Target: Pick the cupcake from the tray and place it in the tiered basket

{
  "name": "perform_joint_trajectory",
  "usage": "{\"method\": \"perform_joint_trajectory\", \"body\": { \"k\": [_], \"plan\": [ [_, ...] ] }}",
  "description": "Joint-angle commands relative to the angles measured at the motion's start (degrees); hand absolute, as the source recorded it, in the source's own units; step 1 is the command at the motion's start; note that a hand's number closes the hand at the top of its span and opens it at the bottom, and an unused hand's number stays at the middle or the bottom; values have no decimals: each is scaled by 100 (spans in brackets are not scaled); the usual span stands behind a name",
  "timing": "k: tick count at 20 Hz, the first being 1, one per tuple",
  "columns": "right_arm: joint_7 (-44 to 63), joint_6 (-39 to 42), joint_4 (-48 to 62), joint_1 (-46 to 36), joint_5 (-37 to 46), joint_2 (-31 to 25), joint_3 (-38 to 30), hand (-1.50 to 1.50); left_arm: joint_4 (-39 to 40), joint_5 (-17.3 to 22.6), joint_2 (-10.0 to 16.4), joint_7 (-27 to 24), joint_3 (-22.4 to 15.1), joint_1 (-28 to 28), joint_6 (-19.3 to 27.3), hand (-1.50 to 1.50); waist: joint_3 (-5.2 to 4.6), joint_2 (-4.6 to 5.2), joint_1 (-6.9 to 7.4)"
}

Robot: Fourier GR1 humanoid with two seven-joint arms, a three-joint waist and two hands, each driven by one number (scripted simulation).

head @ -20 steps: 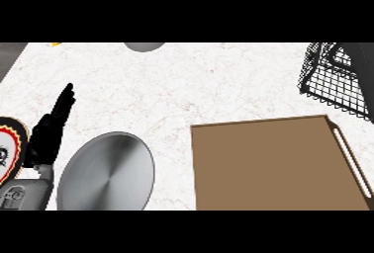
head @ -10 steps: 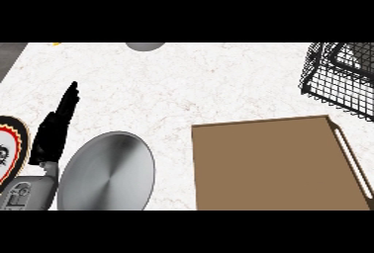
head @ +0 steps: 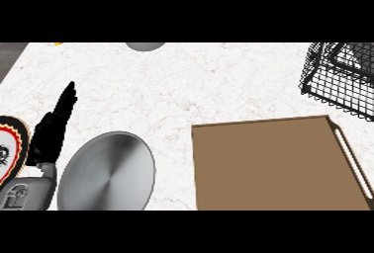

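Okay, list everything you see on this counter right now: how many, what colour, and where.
counter: one, white marbled, fills the view
tray: one, brown, lower right
wire basket: one, black, upper right corner
metal plate: one, silver, lower left, apart from the tray
patterned plate: one, red, white and black, cut off at left edge
round thing: one, grey, cut off at top edge, cannot tell what
left hand: one, black, open, resting at left
left forearm: one, grey, lower left corner

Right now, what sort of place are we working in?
Likely a kitchen counter: a white marbled countertop carrying a flat brown rectangular tray, a black wire basket and a round brushed-metal plate.
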Motion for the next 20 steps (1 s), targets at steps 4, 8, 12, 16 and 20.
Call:
{"method": "perform_joint_trajectory", "body": {
  "k": [4, 8, 12, 16, 20],
  "plan": [
    [-768, -191, 682, 238, -427, -157, -548, 150, -470, -14, -14, 224, -59, 156, -119, 0, 6, 23, 82],
    [-358, -39, 821, 277, -1133, -90, -1257, -150, -118, 14, -34, -57, -20, 117, -185, 0, 6, 30, 37],
    [-653, -302, 714, 579, -1198, 25, -1286, -150, -87, -274, -178, -257, -5, 315, 132, 0, 1, -1, -9],
    [-1044, -690, 570, 498, -1569, -185, -1691, -150, -361, -121, -15, 167, 122, 105, -55, 0, 7, 7, 31],
    [-1110, -1061, 176, 562, -1636, -158, -1720, -150, -206, -268, -168, 97, 21, 102, 20, 0, -1, -23, -55]
  ]
}}
